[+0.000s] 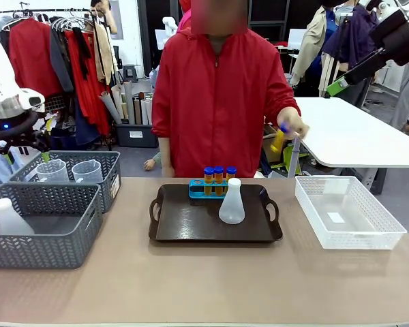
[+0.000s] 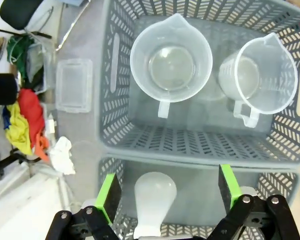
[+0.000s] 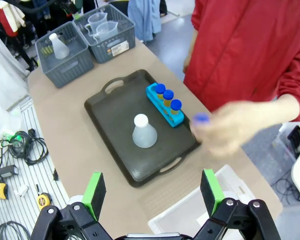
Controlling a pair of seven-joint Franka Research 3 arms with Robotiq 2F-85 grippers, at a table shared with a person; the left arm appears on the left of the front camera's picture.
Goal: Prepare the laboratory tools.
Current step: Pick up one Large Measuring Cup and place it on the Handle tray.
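**Left gripper** (image 2: 169, 189): jaws spread to the full, nothing between the green pads. Directly under it sits the nearer grey mesh basket (image 1: 41, 238), which holds a spare white flask (image 2: 152, 200). Just past the fingertips stands the farther grey mesh basket (image 2: 110, 100). Inside are a clear handled measuring beaker (image 2: 171, 59) and a second beaker (image 2: 257, 75), upright, side by side and apart, walled in all round.

**Right gripper** (image 3: 153, 191): jaws wide, empty, high over the beige table (image 1: 191, 286).
- Ahead of its fingers lies a dark handled tray (image 3: 115, 130).
- On the tray a blue four-hole rack (image 3: 162, 107) carries three small yellow-orange tubes with blue caps (image 1: 219, 174); one end hole is open.
- A translucent white conical flask (image 3: 144, 134) stands upright on the gripper's side of the rack, not touching it.
- Beyond the right-hand jaw, the person's hand (image 1: 293, 126) hangs past the tray's corner and is motion-blurred. It appears to pinch the fourth tube (image 1: 278, 141).
- A white lattice bin (image 1: 368, 235) sits beneath that jaw.

**Markings:** a white label on the farther basket's side and a white patch on the bin's floor; the print is too small to read
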